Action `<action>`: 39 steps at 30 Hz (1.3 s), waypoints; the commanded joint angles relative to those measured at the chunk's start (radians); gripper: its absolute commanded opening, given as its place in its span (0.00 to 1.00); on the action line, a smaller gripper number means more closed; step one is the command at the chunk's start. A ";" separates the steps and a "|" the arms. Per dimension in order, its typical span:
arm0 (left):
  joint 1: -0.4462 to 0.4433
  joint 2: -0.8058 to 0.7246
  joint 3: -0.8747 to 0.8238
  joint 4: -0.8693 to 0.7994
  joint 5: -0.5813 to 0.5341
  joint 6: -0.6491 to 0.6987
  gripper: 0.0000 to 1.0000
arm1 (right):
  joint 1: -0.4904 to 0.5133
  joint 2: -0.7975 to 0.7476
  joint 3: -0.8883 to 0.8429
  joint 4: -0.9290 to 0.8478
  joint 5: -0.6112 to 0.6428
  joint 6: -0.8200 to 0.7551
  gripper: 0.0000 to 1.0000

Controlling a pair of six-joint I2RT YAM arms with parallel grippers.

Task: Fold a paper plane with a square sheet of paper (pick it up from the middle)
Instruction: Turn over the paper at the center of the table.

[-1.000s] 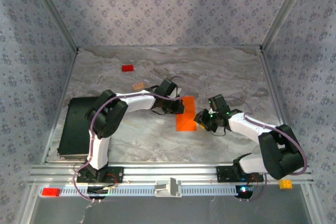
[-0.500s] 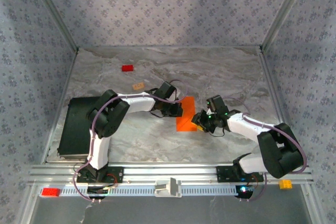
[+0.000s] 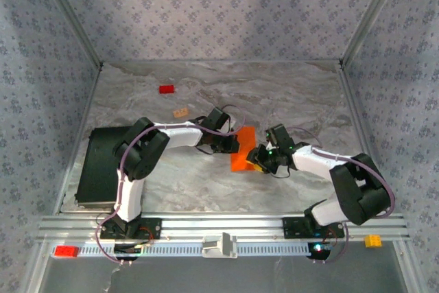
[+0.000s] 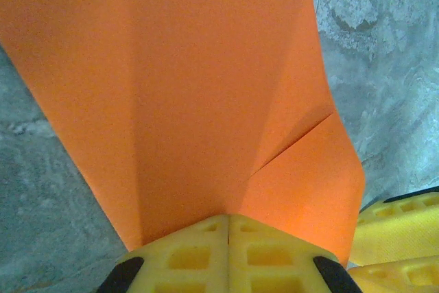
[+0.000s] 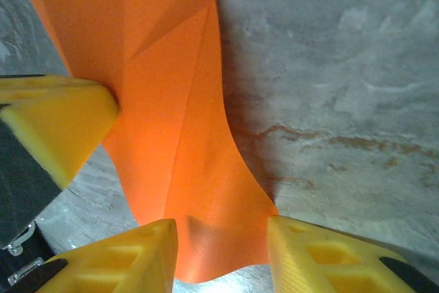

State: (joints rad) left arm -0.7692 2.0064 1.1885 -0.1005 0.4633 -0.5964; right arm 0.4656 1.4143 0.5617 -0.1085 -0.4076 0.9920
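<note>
- Clamping the orange paper, the left end effector (image 4: 228, 219) has its two yellow fingers pressed flat together, and the sheet fans up and out from the seam between them.
- The right end effector (image 5: 219, 232) stands with its fingers apart. The sheet's near edge sags into the gap, but neither pad visibly presses on it, so I judge that it grips nothing.
- The two end effectors sit close together: a left finger shows just beside the paper in the right wrist view.
- The square sheet of paper (image 3: 240, 161) is held between the two arms at mid-worktop. It is already partly folded, with a long centre crease and a diagonal flap folded over one side (image 4: 302, 169).
- Handling, as a judgement: the paper is very light and limp, bows under its own weight, and would tear or wrinkle under a hard pull. It is stiffest along the creases.
- A hold is best taken on a doubled layer close to the centre crease, with a shallow bite near the edge, so the fold lines stay true.
- Farther out on the grey marbled worktop (image 3: 295, 94) lie a small red block (image 3: 166, 89) and a tan block (image 3: 181, 112), well apart from the paper. A black slab (image 3: 103, 162) lies at the left side.
</note>
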 commanded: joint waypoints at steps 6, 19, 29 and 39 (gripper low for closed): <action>-0.018 0.022 -0.024 -0.035 -0.005 -0.003 0.05 | -0.015 0.026 0.032 0.088 -0.003 -0.014 0.45; -0.018 0.017 -0.019 -0.044 -0.004 -0.005 0.05 | -0.080 0.117 0.065 0.170 -0.082 -0.035 0.45; -0.018 0.011 -0.027 -0.025 0.004 -0.013 0.05 | -0.102 0.149 0.059 0.215 -0.099 -0.044 0.40; -0.013 -0.011 -0.040 -0.019 0.001 -0.012 0.05 | -0.109 0.171 0.041 0.275 -0.103 -0.035 0.35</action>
State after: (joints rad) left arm -0.7742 2.0033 1.1770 -0.0795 0.4641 -0.6037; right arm 0.3618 1.5749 0.6067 0.1379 -0.5022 0.9684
